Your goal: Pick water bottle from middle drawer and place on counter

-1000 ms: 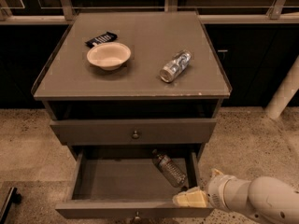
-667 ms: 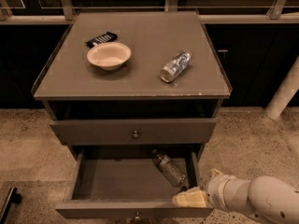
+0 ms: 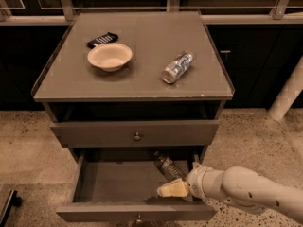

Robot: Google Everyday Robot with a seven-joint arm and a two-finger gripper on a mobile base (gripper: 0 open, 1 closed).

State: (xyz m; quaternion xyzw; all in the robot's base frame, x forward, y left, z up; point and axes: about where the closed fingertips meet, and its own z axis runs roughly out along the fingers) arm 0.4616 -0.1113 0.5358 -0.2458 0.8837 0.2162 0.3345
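The water bottle (image 3: pixel 168 167) lies on its side in the open middle drawer (image 3: pixel 113 183), at the right rear of the floor, its upper end in view just below the drawer above. My gripper (image 3: pixel 173 189) hangs over the drawer's front right corner, just in front of and below the bottle, close to it; whether it touches is unclear. The pale arm reaches in from the lower right. The counter (image 3: pixel 142 32) is the grey cabinet top above.
On the counter sit a pale bowl (image 3: pixel 110 56), a black packet (image 3: pixel 102 39) behind it and a silver drink can (image 3: pixel 177 67) lying on its side. The upper drawer (image 3: pixel 94 134) is closed. A white post (image 3: pixel 289 93) stands at the right.
My gripper and arm have moved left and a little inward over the drawer, closer to the water bottle. The bottle has not moved.
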